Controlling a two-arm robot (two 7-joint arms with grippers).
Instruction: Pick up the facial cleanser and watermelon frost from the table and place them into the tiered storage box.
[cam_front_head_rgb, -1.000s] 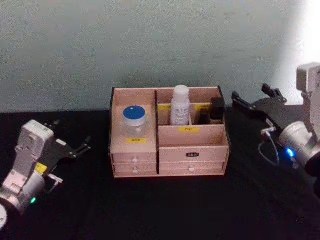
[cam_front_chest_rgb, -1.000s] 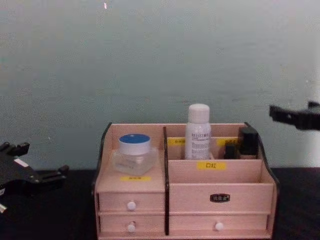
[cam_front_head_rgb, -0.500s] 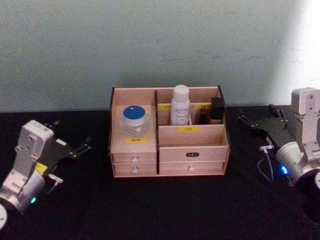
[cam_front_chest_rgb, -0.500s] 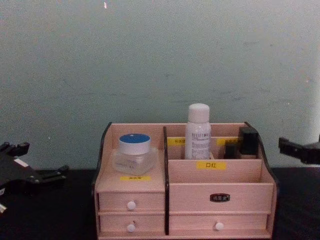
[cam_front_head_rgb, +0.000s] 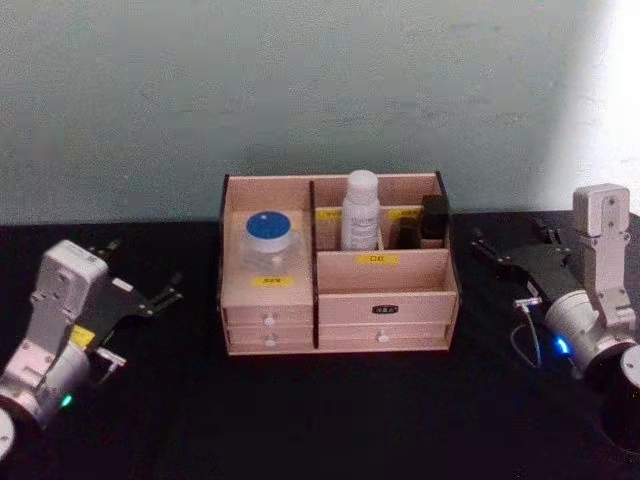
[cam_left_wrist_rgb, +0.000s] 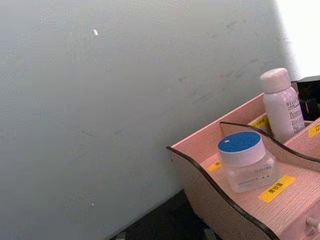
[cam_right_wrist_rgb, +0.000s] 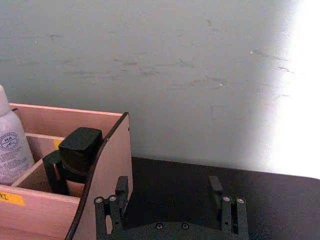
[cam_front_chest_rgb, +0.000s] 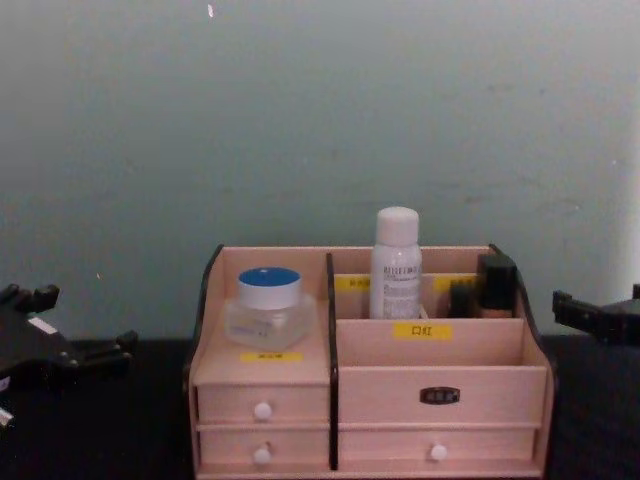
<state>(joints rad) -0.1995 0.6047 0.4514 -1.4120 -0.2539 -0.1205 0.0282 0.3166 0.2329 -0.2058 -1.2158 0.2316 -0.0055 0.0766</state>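
Observation:
The tiered storage box (cam_front_head_rgb: 400, 288) stands in the middle of the black table. The watermelon frost (cam_front_head_rgb: 269, 238), a clear jar with a blue lid, sits on the box's left-hand shelf. The facial cleanser (cam_front_head_rgb: 361, 210), a tall white bottle, stands upright in a rear compartment right of the divider. My left gripper (cam_front_head_rgb: 145, 266) is held open and empty above the table left of the box. On the other side my right gripper (cam_front_head_rgb: 508, 242) is low by the box's right wall, open and empty; the right wrist view shows its two fingers (cam_right_wrist_rgb: 120, 194) spread apart.
A small dark bottle (cam_front_head_rgb: 434, 216) stands in the box's rear right compartment, beside the right wall. The box has small white-knobbed drawers (cam_front_chest_rgb: 262, 411) at the front. A pale green wall rises close behind the table. Black tabletop (cam_front_head_rgb: 330, 410) lies in front of the box.
My right gripper has pulled back from beside the box's top right corner, moving right and down toward the table. The left arm, bottle and jar have not moved.

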